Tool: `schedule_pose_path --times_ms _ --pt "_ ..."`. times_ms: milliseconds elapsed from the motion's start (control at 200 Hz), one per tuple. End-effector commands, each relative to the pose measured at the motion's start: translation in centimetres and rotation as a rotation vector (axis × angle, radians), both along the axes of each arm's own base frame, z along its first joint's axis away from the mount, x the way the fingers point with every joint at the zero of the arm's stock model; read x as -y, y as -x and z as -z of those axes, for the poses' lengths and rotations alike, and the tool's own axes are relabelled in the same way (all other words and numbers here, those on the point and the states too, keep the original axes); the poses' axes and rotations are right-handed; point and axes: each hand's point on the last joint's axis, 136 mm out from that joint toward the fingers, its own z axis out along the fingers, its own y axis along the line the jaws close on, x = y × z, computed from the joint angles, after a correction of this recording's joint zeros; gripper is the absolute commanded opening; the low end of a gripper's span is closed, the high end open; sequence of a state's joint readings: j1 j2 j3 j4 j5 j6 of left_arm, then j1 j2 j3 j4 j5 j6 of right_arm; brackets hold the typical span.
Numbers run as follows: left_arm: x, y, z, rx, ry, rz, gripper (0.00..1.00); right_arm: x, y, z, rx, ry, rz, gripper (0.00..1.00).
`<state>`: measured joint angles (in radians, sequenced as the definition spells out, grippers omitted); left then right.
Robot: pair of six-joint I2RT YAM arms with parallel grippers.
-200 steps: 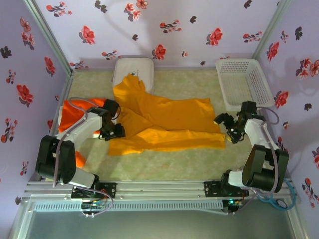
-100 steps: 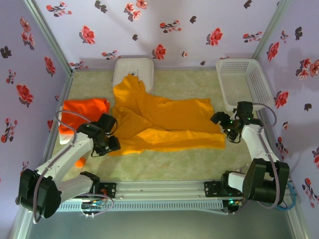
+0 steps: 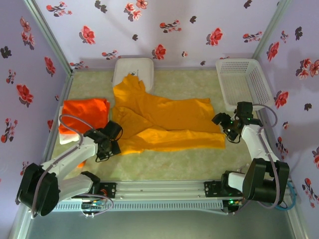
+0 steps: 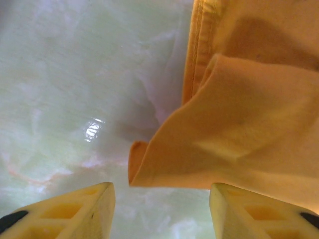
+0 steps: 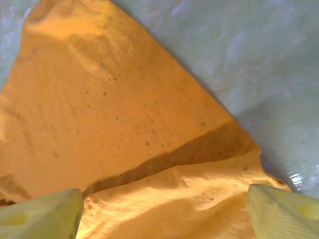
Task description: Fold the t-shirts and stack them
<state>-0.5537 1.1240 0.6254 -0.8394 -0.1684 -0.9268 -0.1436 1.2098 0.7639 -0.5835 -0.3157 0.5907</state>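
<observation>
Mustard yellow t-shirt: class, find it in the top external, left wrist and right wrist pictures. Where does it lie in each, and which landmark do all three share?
Top external: the mustard yellow t-shirt lies spread across the middle.
Left wrist: it takes the upper right, with a curled corner reaching toward the bottom centre.
Right wrist: it covers the left and the bottom.
Shared landmark: the pale green marbled table beside the cloth.

1. Bright, even light from overhead in the top view; soft, short shadows along the folds of the mustard t-shirt (image 3: 164, 117).
2. Small white glare spot on the glossy table (image 4: 60, 74) in the left wrist view, another at the right wrist view's lower right edge.
3. Close-up blur on the yellow fingertips (image 4: 65, 209); sharper cloth weave in the right wrist view.
</observation>
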Motion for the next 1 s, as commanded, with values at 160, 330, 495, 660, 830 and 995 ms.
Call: schedule_pose_path --times_ms 160,330,495,660,830,995 --pt "-0.2 -0.3 1.6 -0.018 -0.047 0.016 0.54 1.6 3.8 1.6 -0.131 0.065 0.073 0.81" --pt "0.2 0.0 2.6 -0.031 -0.019 0.021 0.55 2.2 6.3 2.9 -0.199 0.088 0.117 0.68" --pt "0.5 -0.3 3.1 -0.029 -0.009 0.024 0.5 1.5 7.3 5.3 -0.241 0.029 0.162 0.57" --pt "0.7 -0.3 3.2 -0.03 0.001 0.027 0.39 0.3 8.2 6.8 -0.276 -0.029 0.16 0.5" --pt "0.8 -0.2 3.4 -0.033 0.01 0.024 0.27 -0.2 8.5 7.8 -0.27 -0.037 0.166 0.47" --pt "1.0 -0.1 3.3 -0.033 0.028 0.019 0.18 -0.1 8.5 9.0 -0.281 -0.032 0.172 0.37"
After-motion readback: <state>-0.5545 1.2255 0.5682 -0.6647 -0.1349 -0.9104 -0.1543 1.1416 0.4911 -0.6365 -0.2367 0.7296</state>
